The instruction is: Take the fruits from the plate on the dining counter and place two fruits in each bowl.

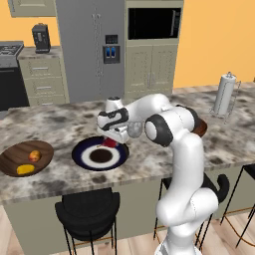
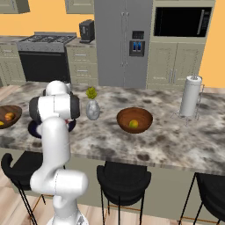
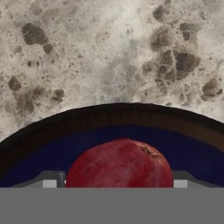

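On the worktop (image 1: 60, 182), the left bowl (image 1: 15, 159) held an orange fruit (image 1: 34, 156) and a yellow one (image 1: 25, 169). Beside it sat the plate (image 1: 82, 154), with the claw (image 1: 111, 141) low over its far rim and the red fruit (image 3: 120, 164) between its tips (whether they pinched it yet I could not tell). Further right stood a small vase (image 2: 92, 110), then the second bowl (image 2: 145, 116) holding a yellow-green fruit (image 2: 133, 124), then a paper-towel roll (image 2: 190, 96).
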### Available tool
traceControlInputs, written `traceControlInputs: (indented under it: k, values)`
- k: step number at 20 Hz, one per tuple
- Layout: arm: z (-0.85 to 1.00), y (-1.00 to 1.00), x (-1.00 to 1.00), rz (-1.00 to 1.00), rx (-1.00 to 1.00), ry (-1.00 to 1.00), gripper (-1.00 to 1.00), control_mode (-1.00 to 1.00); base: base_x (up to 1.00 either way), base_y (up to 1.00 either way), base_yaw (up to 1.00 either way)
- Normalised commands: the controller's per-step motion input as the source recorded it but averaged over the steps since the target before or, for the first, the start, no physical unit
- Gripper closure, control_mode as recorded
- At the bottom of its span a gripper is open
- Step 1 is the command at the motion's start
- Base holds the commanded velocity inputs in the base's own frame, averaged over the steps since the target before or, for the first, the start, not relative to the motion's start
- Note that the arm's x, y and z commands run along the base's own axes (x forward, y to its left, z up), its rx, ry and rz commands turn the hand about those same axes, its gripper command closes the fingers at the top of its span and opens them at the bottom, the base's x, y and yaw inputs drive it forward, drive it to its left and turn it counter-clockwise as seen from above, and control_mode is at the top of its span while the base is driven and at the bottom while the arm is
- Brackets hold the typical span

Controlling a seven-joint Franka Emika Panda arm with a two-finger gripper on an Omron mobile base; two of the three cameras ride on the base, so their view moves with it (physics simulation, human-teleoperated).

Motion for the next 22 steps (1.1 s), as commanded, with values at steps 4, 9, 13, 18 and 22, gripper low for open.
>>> traceControlInputs:
  k: [4, 9, 13, 18, 22]
  values:
    - [0.0, 0.0, 0.0, 0.0, 0.0, 0.0, 1.0, -1.0, 0.0, 0.0, 0.0]
    - [0.44, -0.24, -0.1, 0.01, 0.0, -0.02, 1.0, -1.0, 0.0, 0.0, 0.0]
    - [0.9, -0.81, -0.44, 0.04, 0.04, 0.0, 1.0, -1.0, 0.0, 0.0, 0.0]
    - [0.42, -1.0, -0.43, 0.14, 0.04, -0.05, 1.0, -1.0, 0.0, 0.0, 0.0]
    - [0.14, -1.0, -0.12, 0.1, 0.0, -0.02, 1.0, -1.0, 0.0, 0.0, 0.0]
